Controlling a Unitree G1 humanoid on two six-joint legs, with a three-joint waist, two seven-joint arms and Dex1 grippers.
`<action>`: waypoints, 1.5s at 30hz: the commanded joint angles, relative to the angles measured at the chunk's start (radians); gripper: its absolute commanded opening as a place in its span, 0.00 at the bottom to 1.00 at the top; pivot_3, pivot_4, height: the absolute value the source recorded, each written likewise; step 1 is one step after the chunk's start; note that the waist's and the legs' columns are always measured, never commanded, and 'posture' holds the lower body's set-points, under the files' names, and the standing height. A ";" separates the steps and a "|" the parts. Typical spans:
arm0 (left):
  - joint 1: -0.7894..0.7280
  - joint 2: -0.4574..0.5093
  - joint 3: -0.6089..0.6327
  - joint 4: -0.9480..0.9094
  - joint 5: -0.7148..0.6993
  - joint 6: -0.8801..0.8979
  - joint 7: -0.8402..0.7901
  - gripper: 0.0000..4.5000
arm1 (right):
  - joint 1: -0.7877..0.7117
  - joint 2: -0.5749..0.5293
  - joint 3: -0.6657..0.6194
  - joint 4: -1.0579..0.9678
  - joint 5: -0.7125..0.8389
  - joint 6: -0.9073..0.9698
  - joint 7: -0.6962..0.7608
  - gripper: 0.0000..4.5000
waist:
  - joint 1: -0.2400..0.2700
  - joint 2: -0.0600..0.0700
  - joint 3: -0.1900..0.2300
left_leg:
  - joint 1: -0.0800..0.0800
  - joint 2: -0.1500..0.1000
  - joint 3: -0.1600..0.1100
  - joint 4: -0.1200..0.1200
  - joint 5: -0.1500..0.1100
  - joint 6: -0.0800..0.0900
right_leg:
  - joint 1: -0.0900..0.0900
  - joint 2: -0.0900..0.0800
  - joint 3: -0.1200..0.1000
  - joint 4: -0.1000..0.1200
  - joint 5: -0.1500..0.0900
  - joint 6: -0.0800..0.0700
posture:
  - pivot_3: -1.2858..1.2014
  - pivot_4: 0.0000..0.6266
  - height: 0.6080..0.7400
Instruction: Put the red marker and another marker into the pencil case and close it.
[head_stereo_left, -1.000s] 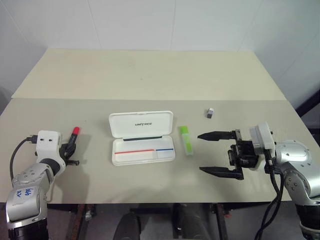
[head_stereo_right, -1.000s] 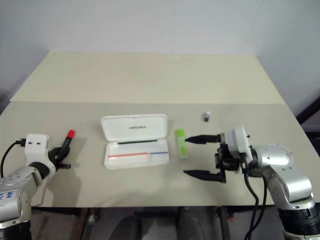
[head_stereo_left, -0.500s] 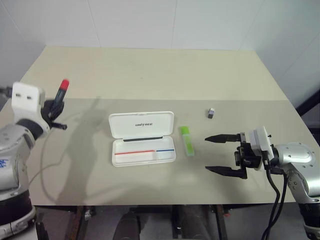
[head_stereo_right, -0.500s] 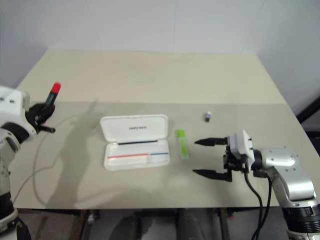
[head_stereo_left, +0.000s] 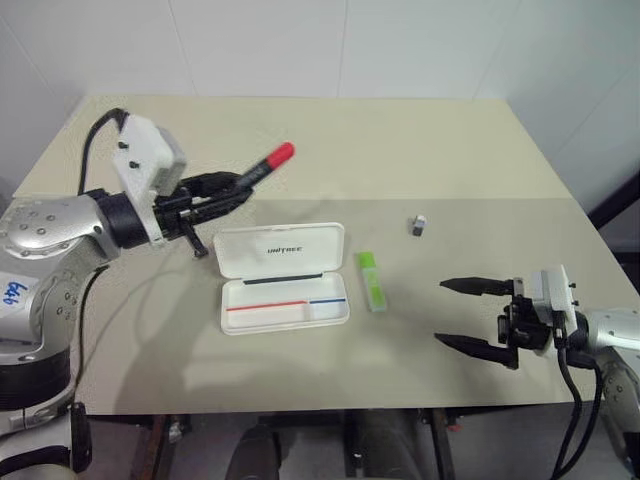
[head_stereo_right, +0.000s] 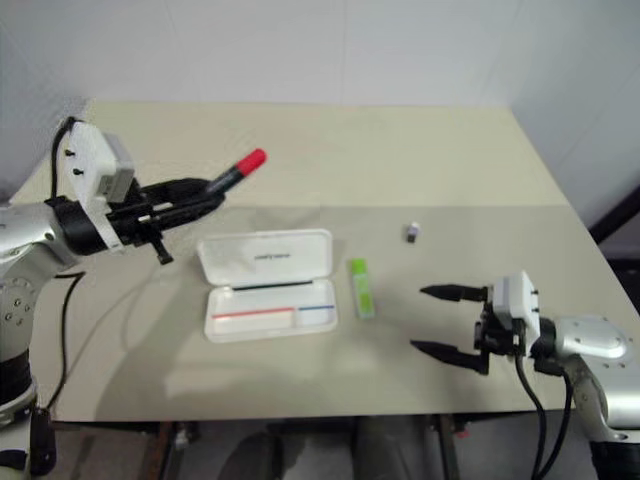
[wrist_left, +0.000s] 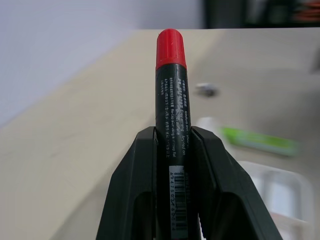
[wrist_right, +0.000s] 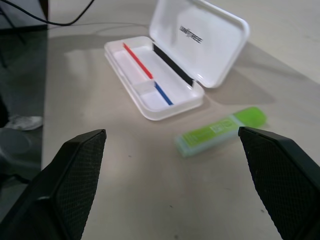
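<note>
Since the earlier frame the left gripper (head_stereo_left: 232, 186) has risen from the table's left edge and swung inward; it clamps the slim black red-capped marker (head_stereo_left: 262, 167) above the beige table (head_stereo_left: 300, 140), behind the open white plastic pencil case (head_stereo_left: 284, 288). A chunky green highlighter (head_stereo_left: 372, 281) lies just right of the case; a small grey block (head_stereo_left: 420, 225) sits farther right. The right gripper (head_stereo_left: 478, 318), jaws wide and empty, points left near the front edge.

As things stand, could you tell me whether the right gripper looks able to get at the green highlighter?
Probably yes: the right gripper is open and points toward the green highlighter, which lies alone beside the open pencil case, with only bare table between them.
</note>
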 joint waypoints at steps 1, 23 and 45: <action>-0.005 0.043 -0.054 -0.004 0.008 -0.046 -0.063 0.13 | 0.013 0.016 -0.018 -0.041 0.002 -0.014 -0.038 1.00 | 0.000 0.000 0.000 | 0.000 0.000 -0.001 0.000 0.000 0.000 | 0.000 0.001 0.000 0.000 0.000 0.000 | 0.52 0.24 1.00; 0.068 0.034 -0.334 0.233 0.217 -0.299 -0.232 0.13 | 0.035 0.062 0.017 -0.088 -0.035 -0.035 -0.135 1.00 | 0.004 0.000 0.000 | -0.001 0.000 -0.001 0.001 0.000 0.000 | -0.001 0.001 0.001 -0.001 -0.001 0.000 | 0.52 0.24 1.00; 0.054 -0.062 -0.378 0.240 0.317 -0.330 -0.217 0.72 | 0.038 0.075 0.040 -0.104 -0.054 -0.043 -0.182 1.00 | 0.004 0.000 0.000 | -0.001 0.000 -0.001 0.001 0.000 0.001 | -0.001 0.001 0.001 0.001 0.000 0.000 | 0.52 0.24 1.00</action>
